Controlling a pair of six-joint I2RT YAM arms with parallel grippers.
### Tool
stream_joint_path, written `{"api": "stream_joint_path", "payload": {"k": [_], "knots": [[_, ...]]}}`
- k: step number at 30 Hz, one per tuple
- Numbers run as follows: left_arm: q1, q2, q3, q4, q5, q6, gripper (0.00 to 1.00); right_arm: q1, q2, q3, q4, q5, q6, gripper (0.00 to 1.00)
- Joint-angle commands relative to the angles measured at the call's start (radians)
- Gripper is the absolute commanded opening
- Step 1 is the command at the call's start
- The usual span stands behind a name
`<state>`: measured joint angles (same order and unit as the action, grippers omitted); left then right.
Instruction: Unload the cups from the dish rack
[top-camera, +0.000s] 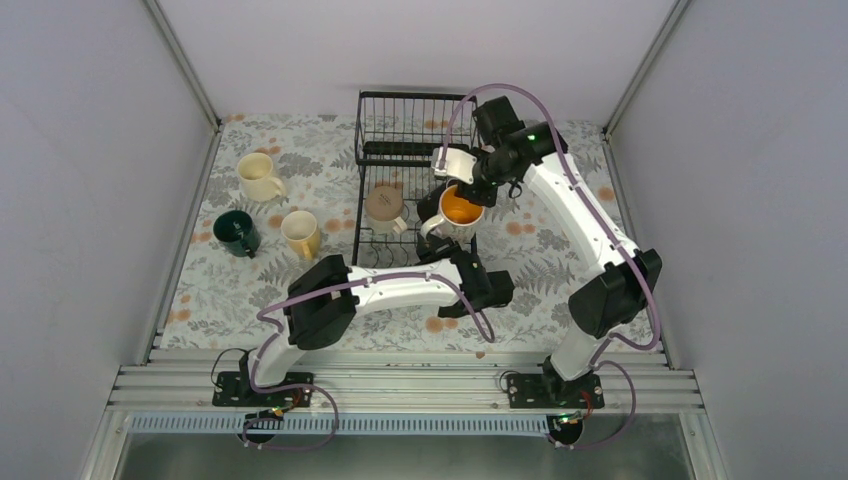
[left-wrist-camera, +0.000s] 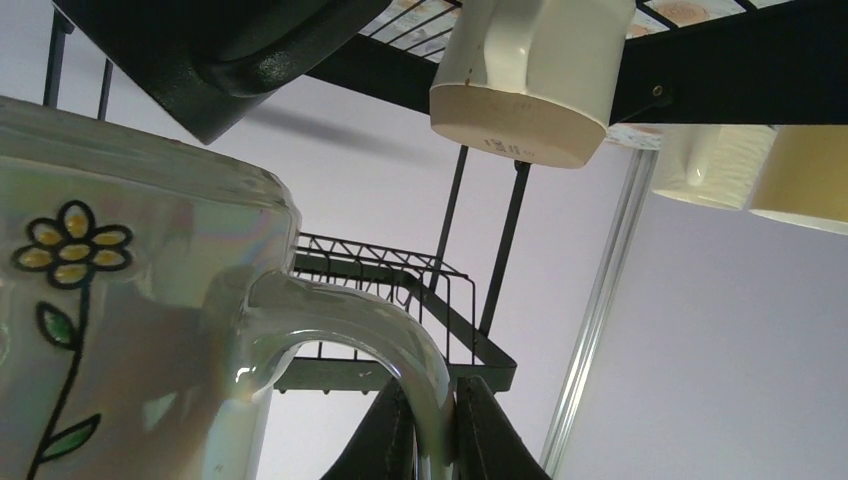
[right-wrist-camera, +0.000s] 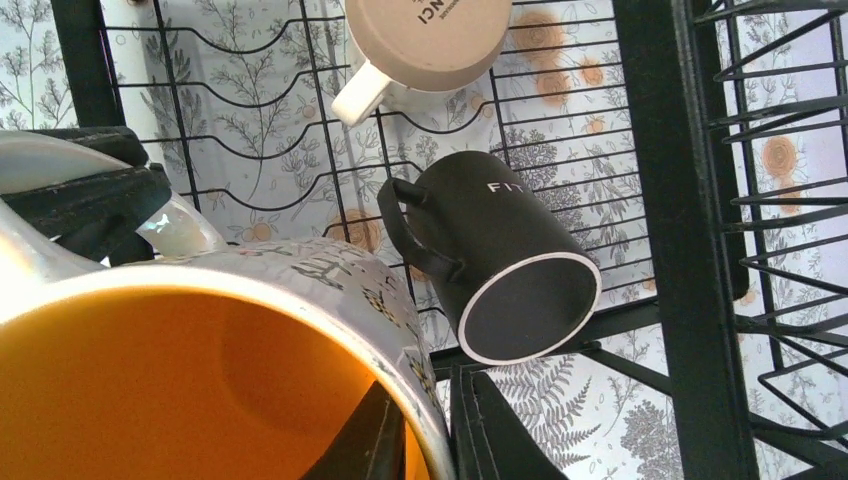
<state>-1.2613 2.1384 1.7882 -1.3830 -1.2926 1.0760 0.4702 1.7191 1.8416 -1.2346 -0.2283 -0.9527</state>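
Note:
A flowered off-white mug with an orange-yellow inside (top-camera: 460, 207) is held over the black wire dish rack (top-camera: 400, 125). My right gripper (top-camera: 470, 190) is shut on its rim, one finger inside and one outside (right-wrist-camera: 430, 420). My left gripper (top-camera: 436, 240) is shut on the mug's handle (left-wrist-camera: 437, 420). A tan mug (top-camera: 384, 207) stands upside down in the rack's flat tray and also shows in the right wrist view (right-wrist-camera: 430, 40). A black mug (right-wrist-camera: 500, 270) lies on its side in the tray, below the held mug. Cream (top-camera: 258, 176), dark green (top-camera: 236, 232) and pale yellow (top-camera: 300, 233) mugs stand on the table to the left.
The rack's raised basket section (top-camera: 410, 115) is at the back, close to my right wrist. The flowered tablecloth (top-camera: 540, 270) covers the table. Grey walls close in the left, right and back sides.

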Motion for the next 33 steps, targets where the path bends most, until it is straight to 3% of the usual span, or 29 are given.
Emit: {"api": "stream_joint_path", "payload": {"k": [1, 11, 12, 15, 22, 25, 30, 33], "knots": [[0.002, -0.038, 0.023, 0.025, -0.137, -0.065, 0.02, 0.013, 0.007, 0.011, -0.051, 0.031, 0.022, 0.04], [0.000, -0.014, 0.068, 0.025, -0.140, -0.077, 0.05, 0.055, -0.028, -0.040, -0.051, 0.084, 0.043, 0.03], [0.000, -0.012, 0.074, 0.025, -0.141, -0.080, 0.11, 0.061, -0.033, -0.044, -0.051, 0.086, 0.045, 0.03], [0.000, -0.013, 0.078, 0.025, -0.137, -0.083, 0.15, 0.070, -0.041, -0.044, -0.050, 0.083, 0.053, 0.03], [0.002, -0.011, 0.089, 0.025, -0.137, -0.092, 0.42, 0.082, -0.036, -0.029, -0.047, 0.070, 0.086, 0.03], [0.003, -0.016, 0.086, 0.025, -0.136, -0.094, 0.45, 0.086, -0.028, -0.016, -0.050, 0.063, 0.094, 0.04], [0.005, -0.025, 0.088, 0.025, -0.134, -0.095, 0.59, 0.088, -0.019, -0.015, -0.051, 0.068, 0.098, 0.04], [0.006, -0.031, 0.092, 0.025, -0.136, -0.095, 0.73, 0.091, -0.014, -0.021, -0.051, 0.068, 0.103, 0.04]]}}
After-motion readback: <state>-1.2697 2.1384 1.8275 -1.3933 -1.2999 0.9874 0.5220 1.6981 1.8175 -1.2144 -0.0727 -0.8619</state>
